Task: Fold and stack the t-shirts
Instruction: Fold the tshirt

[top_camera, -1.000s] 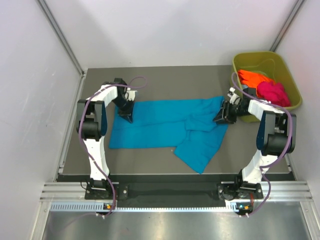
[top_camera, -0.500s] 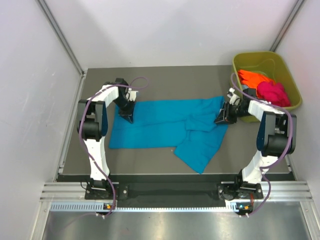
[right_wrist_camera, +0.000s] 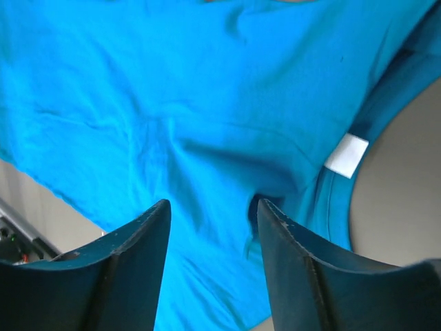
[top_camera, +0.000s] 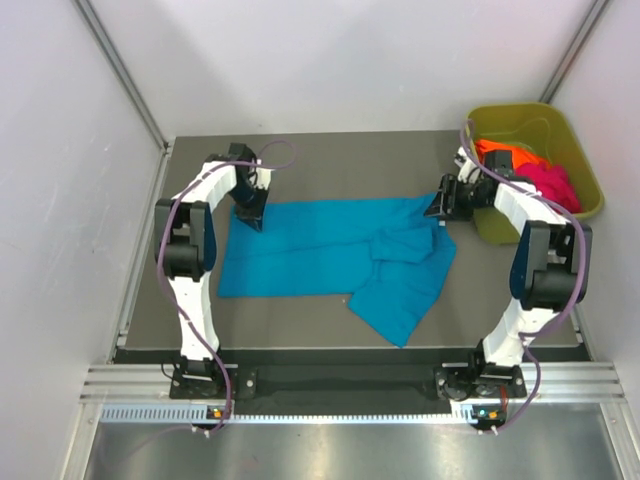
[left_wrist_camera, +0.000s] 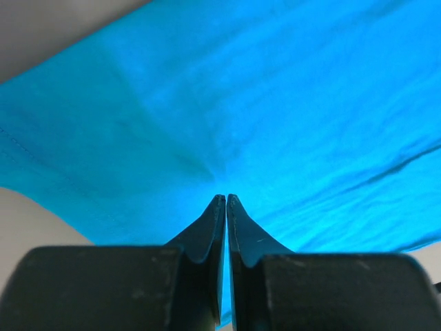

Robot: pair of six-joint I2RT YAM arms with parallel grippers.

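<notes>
The grey desk (top_camera: 330,160) carries a teal-blue cloth t-shirt (top_camera: 320,250), spread flat with its right part bunched. Right of that shirt, an olive-green plastic tub (top_camera: 520,108) holds a crumpled orange shirt (top_camera: 500,155) and a magenta-pink shirt (top_camera: 555,185). The left tool (left_wrist_camera: 225,200) is at the teal shirt's far-left corner, fingers together. The right tool (right_wrist_camera: 213,207) hovers with fingers apart beside the shirt's small white neck label (right_wrist_camera: 346,155).

I see teal t-shirt (top_camera: 320,250) spread mid-table, right end rumpled, white neck label (right_wrist_camera: 346,155) showing. Orange t-shirt (top_camera: 497,153), magenta t-shirt (top_camera: 555,185) crumpled in green tub (top_camera: 510,110), far right.
</notes>
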